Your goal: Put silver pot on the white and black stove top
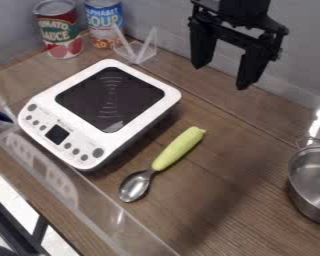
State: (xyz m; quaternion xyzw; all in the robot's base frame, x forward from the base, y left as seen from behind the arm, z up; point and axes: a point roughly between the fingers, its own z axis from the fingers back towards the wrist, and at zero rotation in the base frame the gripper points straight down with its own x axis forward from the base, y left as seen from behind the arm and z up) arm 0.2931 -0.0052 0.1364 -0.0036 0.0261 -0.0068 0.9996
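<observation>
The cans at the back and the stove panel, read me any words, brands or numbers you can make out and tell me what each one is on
"SOUP": on the blue and white can at the back, blurred but likely.
Red and yellow can: label print too blurred to read.
White and black stove top: front panel has round buttons, their markings too small to read.
Silver pot, spoon, gripper: no text visible.

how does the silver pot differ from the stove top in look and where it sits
The silver pot is round, shiny steel; the stove top is square and white with a black glass top. The silver pot is smaller and sits at the right edge, partly out of view; the stove top sits whole at left. Both rest on the wooden table.
</observation>
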